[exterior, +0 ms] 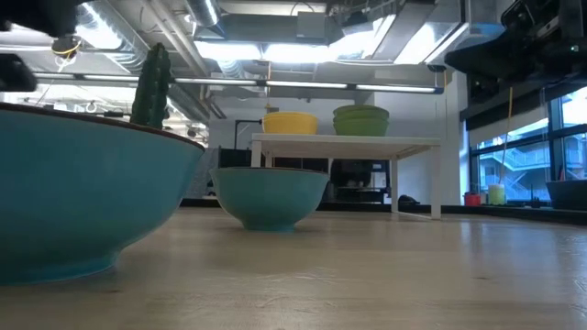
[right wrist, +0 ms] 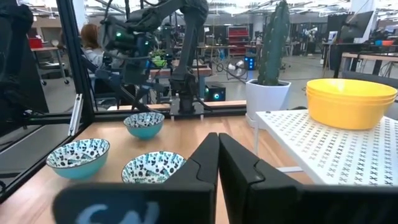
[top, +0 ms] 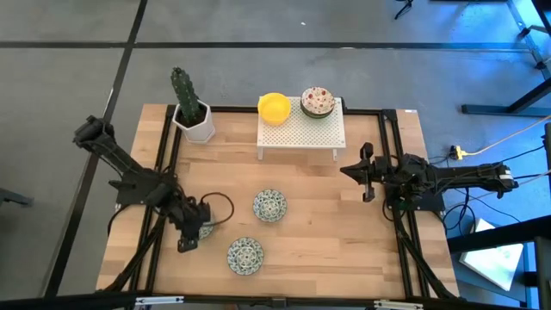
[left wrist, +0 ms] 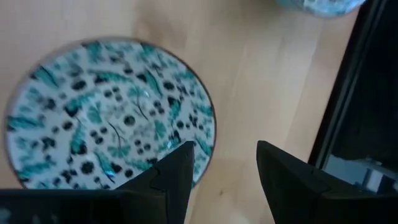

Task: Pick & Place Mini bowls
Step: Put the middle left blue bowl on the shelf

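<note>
Three white mini bowls with blue-green pattern stand on their bases on the wooden table: one [top: 269, 205] in the middle, one [top: 245, 256] near the front edge, and one [left wrist: 109, 115] at the left under my left gripper. My left gripper [left wrist: 224, 168] is open and points steeply down. One finger stands over that bowl's rim and the other outside it; no touch shows. A yellow mini bowl [top: 274, 108] and a floral one [top: 318, 102] sit on the white rack [top: 301, 133]. My right gripper [right wrist: 217, 162] is shut and level at the table's right, holding nothing.
A white cactus pot [top: 194, 120] stands at the far left corner. The rack stands on legs at the far middle. Black frame rails [top: 164, 164] run along the table's left and right sides. A person [right wrist: 90, 37] shows in the room beyond the table.
</note>
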You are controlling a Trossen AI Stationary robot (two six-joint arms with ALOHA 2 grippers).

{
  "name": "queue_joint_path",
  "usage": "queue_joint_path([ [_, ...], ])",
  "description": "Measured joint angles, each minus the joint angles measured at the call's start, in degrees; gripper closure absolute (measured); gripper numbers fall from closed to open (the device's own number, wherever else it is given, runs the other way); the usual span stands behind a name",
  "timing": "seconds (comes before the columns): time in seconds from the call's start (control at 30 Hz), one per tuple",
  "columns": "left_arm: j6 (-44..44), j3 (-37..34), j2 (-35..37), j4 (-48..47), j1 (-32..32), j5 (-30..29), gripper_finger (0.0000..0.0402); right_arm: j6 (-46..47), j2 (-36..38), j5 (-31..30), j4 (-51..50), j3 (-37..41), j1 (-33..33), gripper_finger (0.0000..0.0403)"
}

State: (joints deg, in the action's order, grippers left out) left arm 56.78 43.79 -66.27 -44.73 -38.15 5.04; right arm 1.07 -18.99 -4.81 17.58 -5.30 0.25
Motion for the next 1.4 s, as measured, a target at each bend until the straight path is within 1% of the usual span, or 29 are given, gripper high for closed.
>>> queue_joint_path([
  [0.2,2.8,0.0,-1.8,0.1,-4.1,0.2,0.0233,1.8,0.0,0.4,-0.3,0.0,0.0,0.0389],
  [0.4,9.4,0.0,-1.8,1.9,-6.7,3.1,0.0233,0.6,0.0,0.4,-0.1,0.0,0.0,0.0389],
  [0.53,11.9,0.0,-1.8,4.3,-8.4,3.1,0.0233,0.5,0.0,0.4,0.5,0.0,0.0,0.0389],
  [0.7,12.6,0.0,-1.8,4.2,-9.4,0.7,0.0233,0.1,0.0,0.3,0.5,0.0,0.0,0.0389],
  [0.8,10.2,0.0,-1.8,3.0,-10.0,-1.9,0.0233,-0.2,0.0,0.3,0.5,0.0,0.0,0.0389],
  [1.0,1.1,0.0,-1.8,0.1,-10.5,-7.0,0.0233,-0.6,0.0,-0.2,1.0,0.0,0.0,0.0389],
  [1.13,-3.0,0.0,-1.8,-1.1,-10.1,-7.4,0.0233,0.0,0.0,-0.1,0.7,0.0,0.0,0.0389],
  [1.27,-4.9,0.0,-1.8,-1.8,-10.2,-6.7,0.0231,0.0,0.0,-0.1,0.5,0.0,0.0,0.0389],
  [1.4,-5.6,-0.8,-1.8,-2.2,-11.0,-7.5,0.0233,0.5,0.0,-0.1,0.5,0.0,0.0,0.0389],
])
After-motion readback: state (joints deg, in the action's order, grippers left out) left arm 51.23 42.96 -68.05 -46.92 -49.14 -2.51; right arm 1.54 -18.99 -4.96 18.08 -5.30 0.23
